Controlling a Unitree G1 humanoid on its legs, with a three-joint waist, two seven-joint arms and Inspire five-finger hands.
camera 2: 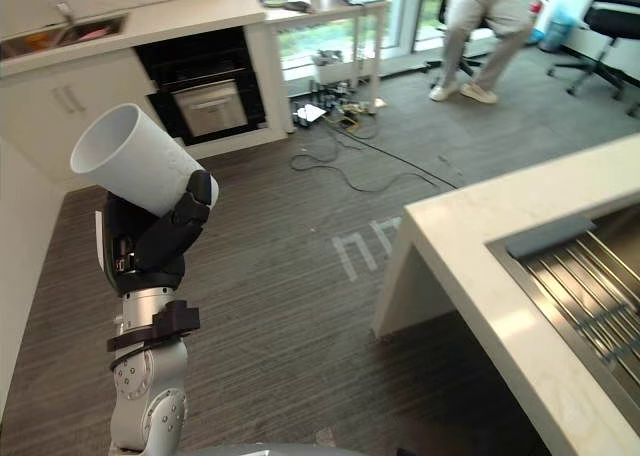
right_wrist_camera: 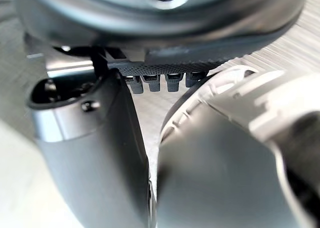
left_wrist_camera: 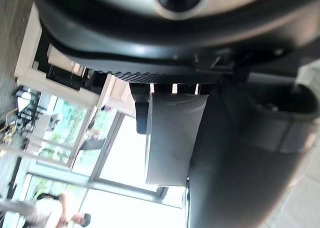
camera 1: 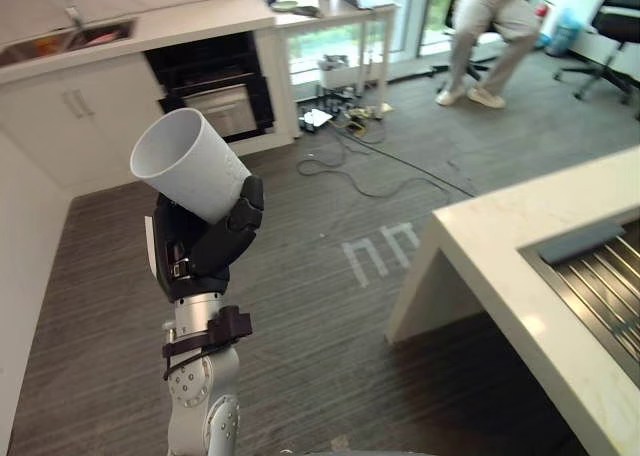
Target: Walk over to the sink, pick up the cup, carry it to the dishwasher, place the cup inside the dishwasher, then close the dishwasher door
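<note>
— How will the cup handle?
— Light, stiff and smooth-walled, I'd judge, so it could slip. It is best gripped round the wall near the base.
— And the left hand?
— Raised upright on its forearm and clenched round the cup's lower end. The cup is tilted, its mouth up and to the hand's left.
— The right hand?
— It is open, though I can't tell how wide.

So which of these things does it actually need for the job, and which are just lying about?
Job: cup, gripped in the left hand; dishwasher under the far counter; sink in the near counter.
Lying about: floor cables, desk, office chair, person.
</note>
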